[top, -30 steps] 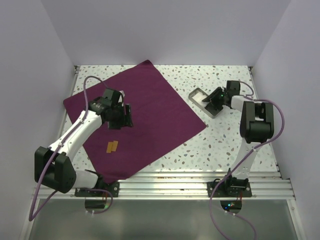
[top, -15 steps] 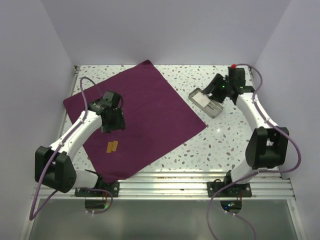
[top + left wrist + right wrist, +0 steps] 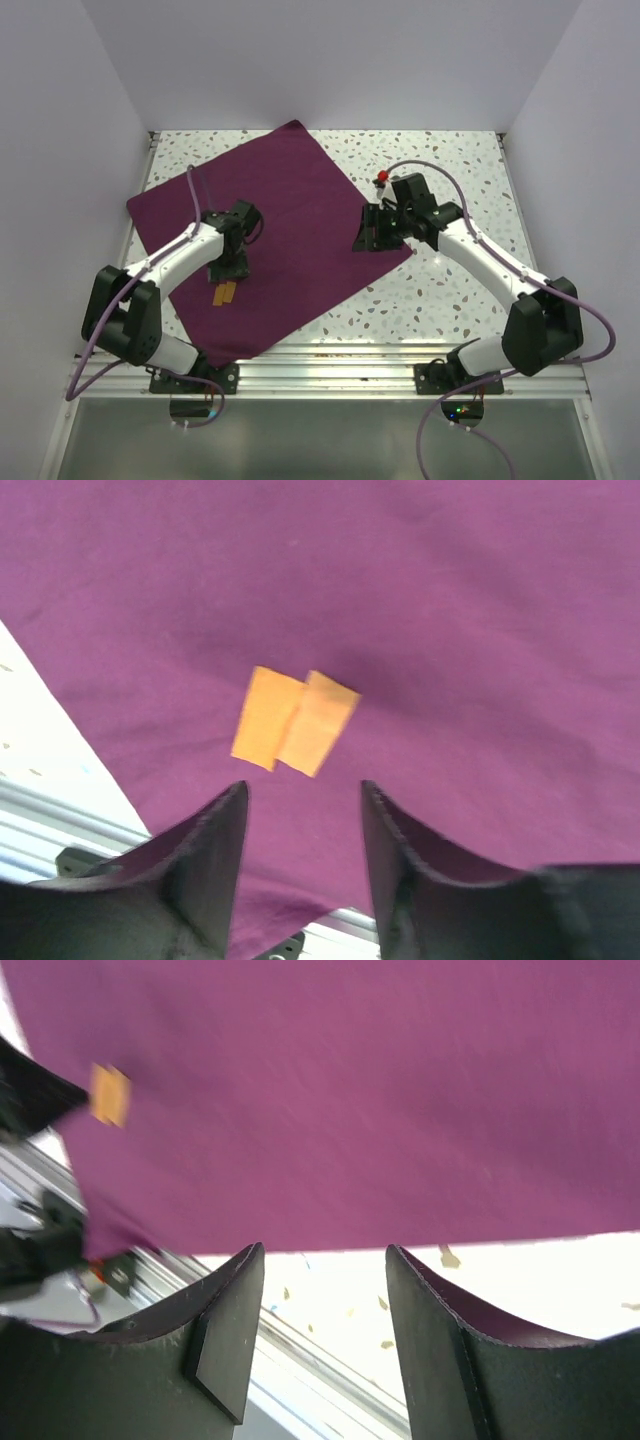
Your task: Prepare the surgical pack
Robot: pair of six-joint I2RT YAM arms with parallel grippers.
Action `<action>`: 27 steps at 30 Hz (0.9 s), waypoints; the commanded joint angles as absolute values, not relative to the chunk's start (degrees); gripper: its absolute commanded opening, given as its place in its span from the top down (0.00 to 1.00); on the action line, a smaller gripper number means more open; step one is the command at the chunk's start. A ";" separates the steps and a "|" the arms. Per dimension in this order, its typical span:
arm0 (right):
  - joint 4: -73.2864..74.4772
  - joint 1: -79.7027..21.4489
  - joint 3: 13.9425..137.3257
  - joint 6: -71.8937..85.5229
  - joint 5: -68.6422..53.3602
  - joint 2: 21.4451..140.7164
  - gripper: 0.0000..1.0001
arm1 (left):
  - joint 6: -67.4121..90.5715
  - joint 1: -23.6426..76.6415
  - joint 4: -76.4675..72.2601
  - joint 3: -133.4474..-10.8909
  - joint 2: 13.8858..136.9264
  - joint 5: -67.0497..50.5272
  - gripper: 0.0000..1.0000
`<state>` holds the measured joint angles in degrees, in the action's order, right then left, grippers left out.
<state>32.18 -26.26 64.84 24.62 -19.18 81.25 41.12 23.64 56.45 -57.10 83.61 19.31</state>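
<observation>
At the near edge, the metal rail [image 3: 340, 362] carrying both arm bases is seen in the top view. Just beyond it, the surgical pack [image 3: 290, 200] is spread flat as a single sheet on the speckled desk [image 3: 450, 290], left of centre. Its corners point to about 6, 9, 12 and 3 o'clock. Two overlapping orange tags [image 3: 225, 293] are seen on the cloth toward its 6 o'clock corner.

The left fingers [image 3: 228, 268] are held over the cloth, just at 12 o'clock of the tags. Only the left wrist view shows them parted with nothing between, the tags lying just ahead of the tips.

Farther out, the right fingers [image 3: 366, 232] are poised at the pack's 3 o'clock corner. From above their gap is hidden. In the right wrist view they are seen spread and empty, over the cloth's edge and bare desk.

A small red item [image 3: 381, 178] is seen beside the right arm; what it is cannot be told.
</observation>
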 commanded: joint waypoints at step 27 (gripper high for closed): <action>30.68 -26.19 58.80 20.65 -25.05 78.75 0.46 | 39.99 21.36 50.01 -52.12 94.39 22.94 0.68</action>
<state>32.29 -26.24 58.87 21.54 -23.64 80.40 40.86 22.33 52.90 -52.18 93.49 21.87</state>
